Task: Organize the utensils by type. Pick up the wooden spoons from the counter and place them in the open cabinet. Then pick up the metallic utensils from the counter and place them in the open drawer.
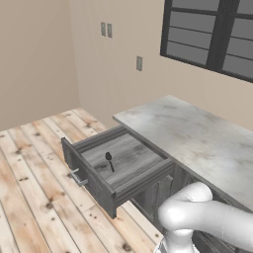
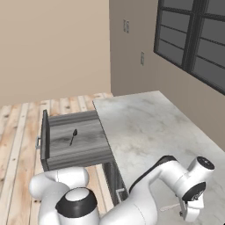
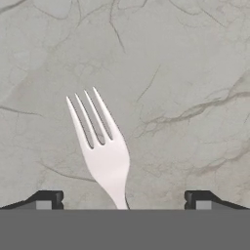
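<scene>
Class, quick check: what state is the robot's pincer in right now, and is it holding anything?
Pincer: open and holding nothing, its fingertips spread to either side of the silver fork lying on the counter.

One silver fork on the table, one dark spoon in one open drawer.
</scene>
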